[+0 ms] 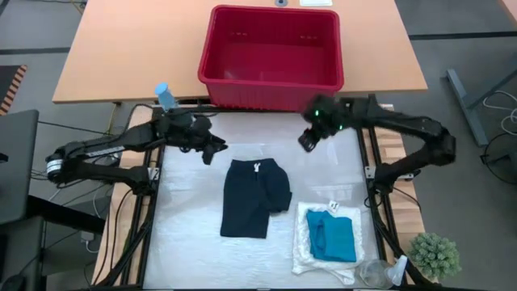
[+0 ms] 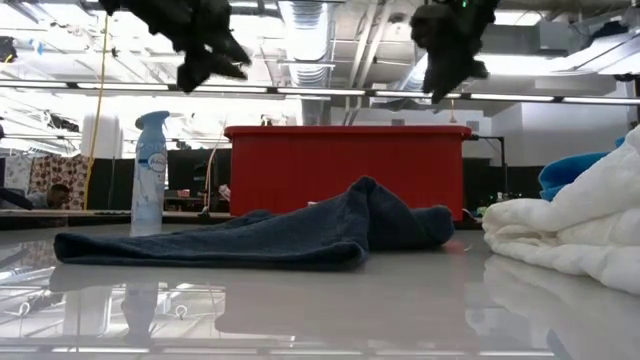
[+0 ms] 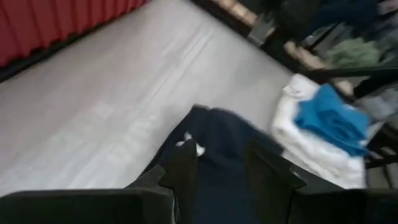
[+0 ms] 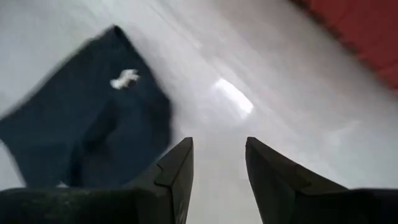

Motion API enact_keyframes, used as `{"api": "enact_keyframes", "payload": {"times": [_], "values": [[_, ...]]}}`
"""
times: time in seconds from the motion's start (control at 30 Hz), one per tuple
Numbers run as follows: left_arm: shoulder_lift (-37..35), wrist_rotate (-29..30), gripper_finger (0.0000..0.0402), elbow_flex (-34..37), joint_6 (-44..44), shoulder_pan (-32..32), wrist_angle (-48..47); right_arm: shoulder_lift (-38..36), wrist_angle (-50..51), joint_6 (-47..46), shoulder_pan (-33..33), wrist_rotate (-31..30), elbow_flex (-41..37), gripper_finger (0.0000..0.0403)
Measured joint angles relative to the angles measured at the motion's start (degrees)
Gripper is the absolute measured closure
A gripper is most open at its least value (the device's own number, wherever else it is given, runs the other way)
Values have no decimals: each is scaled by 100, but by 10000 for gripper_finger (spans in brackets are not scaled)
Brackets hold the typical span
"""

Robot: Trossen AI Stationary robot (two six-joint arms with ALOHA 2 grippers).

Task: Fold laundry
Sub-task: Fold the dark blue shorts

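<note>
Navy garment (image 1: 254, 198) folded mid-table, turquoise garment (image 1: 334, 237) atop cream cloth (image 1: 308, 257)

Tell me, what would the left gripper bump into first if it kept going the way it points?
Probably the dark shorts: the left gripper is open and aimed down at them, nothing between.

The setting is a robotics lab or open workshop hall. Exposed ceiling ducts (image 2: 310, 30) and strip lighting run overhead. The white work surface (image 1: 186, 242) sits in a metal frame, with a wooden table (image 1: 121, 48) behind and cables (image 1: 497, 101) on grey floor.
</note>
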State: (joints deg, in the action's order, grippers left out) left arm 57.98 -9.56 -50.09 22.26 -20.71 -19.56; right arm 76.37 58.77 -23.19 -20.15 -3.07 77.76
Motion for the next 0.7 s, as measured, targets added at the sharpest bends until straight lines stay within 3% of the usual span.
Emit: {"api": "enact_keyframes", "payload": {"times": [0.13, 0.23, 0.5, 0.7], "values": [[561, 205, 282, -10, -87, 0, 94, -96, -1326, -654, 461, -36, -1069, 232], [1135, 292, 276, -10, -142, -4, 66, 121, -2036, -860, 697, -122, -1454, 232], [2385, 57, 207, -8, 92, -107, 84, 1219, -2717, -983, 864, 27, -1570, 188], [2565, -61, 161, -10, 103, -181, 54, 1931, -3496, -994, 833, 330, -1570, 147]]}}
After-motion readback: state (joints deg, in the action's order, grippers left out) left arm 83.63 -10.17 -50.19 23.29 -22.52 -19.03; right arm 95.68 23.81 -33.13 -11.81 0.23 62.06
